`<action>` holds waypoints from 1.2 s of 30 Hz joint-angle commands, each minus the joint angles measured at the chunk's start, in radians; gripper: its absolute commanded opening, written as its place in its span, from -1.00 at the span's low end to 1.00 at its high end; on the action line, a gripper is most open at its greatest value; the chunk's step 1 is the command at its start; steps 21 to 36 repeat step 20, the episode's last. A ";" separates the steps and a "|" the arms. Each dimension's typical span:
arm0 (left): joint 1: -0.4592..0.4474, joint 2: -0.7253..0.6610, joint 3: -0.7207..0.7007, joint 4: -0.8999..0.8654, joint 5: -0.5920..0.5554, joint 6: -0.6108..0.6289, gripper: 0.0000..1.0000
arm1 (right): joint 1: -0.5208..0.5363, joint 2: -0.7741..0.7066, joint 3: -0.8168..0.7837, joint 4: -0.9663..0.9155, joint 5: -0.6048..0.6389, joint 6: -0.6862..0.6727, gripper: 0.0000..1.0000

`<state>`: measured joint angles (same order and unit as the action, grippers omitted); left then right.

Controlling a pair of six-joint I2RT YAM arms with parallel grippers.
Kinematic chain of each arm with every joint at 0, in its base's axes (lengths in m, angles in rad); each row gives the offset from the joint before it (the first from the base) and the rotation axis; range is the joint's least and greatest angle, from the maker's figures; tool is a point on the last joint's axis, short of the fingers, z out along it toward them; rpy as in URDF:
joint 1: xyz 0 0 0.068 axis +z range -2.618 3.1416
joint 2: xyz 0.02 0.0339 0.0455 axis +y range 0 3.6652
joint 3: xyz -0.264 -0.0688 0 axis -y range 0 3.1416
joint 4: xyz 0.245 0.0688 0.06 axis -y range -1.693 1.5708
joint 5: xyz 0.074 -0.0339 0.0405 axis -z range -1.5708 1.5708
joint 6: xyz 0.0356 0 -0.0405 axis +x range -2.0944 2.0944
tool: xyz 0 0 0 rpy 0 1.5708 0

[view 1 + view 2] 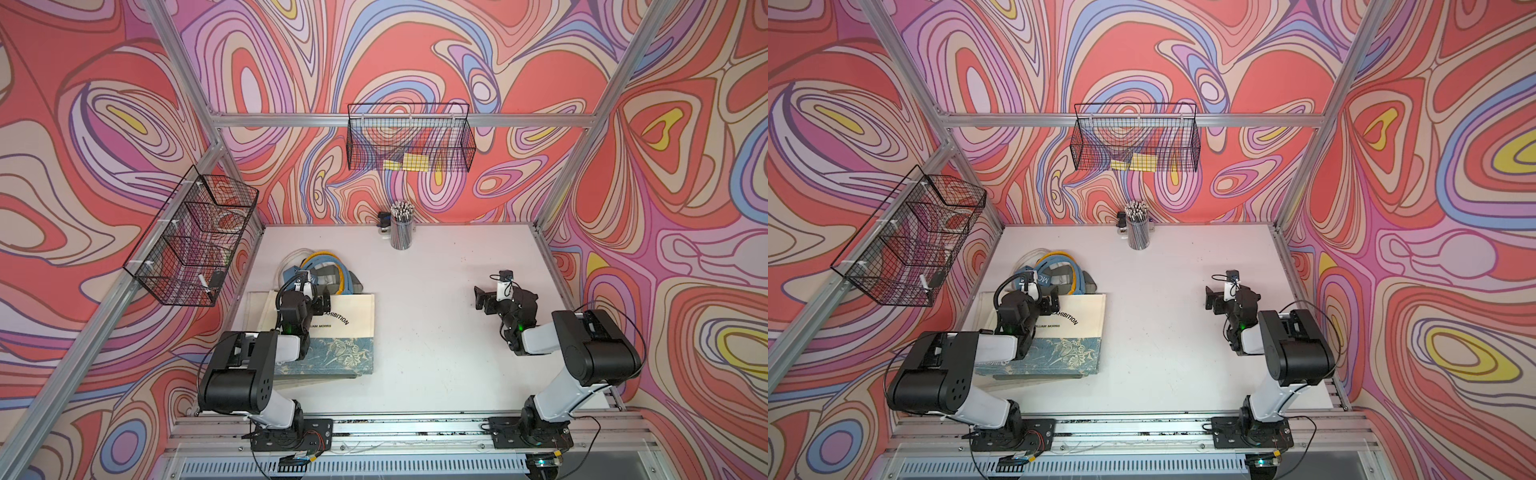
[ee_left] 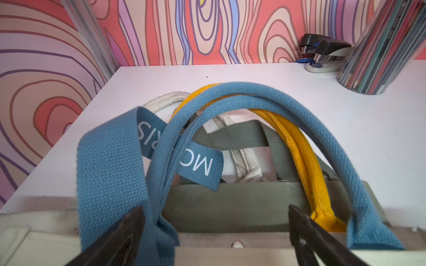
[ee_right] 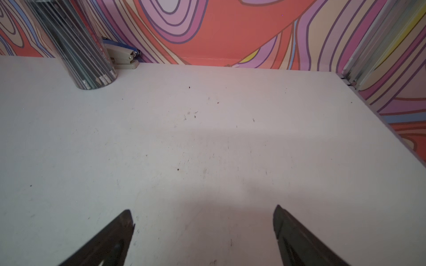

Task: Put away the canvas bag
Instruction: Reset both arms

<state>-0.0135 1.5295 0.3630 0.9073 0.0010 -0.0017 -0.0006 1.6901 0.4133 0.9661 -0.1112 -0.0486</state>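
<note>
The canvas bag [image 1: 349, 332] [image 1: 1077, 332] is cream with a blue floral band and black lettering. It lies flat on top of a stack of other bags at the table's left. Its blue handles [image 2: 265, 96] arch toward the back wall over yellow, cream and olive straps. My left gripper [image 1: 319, 298] [image 2: 215, 211] hovers open over the bag's top edge [image 2: 230, 255], with the base of a blue strap lying against one finger [image 2: 129, 228]. My right gripper [image 1: 480, 297] [image 3: 204, 211] is open above bare table at the right, holding nothing.
A clear cup of pencils [image 1: 401, 232] and a stapler [image 1: 384, 222] stand at the table's back edge. One black wire basket [image 1: 409, 141] with yellow notes hangs on the back wall, another [image 1: 191, 241] on the left wall. An olive bag [image 2: 230, 207] lies under the canvas bag.
</note>
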 commanded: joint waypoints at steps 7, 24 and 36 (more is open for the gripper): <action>-0.003 0.002 0.017 -0.038 -0.002 0.015 0.99 | -0.007 0.009 0.032 0.029 0.013 0.029 0.97; -0.003 0.009 0.008 -0.013 -0.009 0.008 0.98 | -0.007 0.007 0.028 0.032 0.014 0.028 0.97; -0.003 0.009 0.008 -0.013 -0.009 0.008 0.98 | -0.007 0.007 0.028 0.032 0.014 0.028 0.97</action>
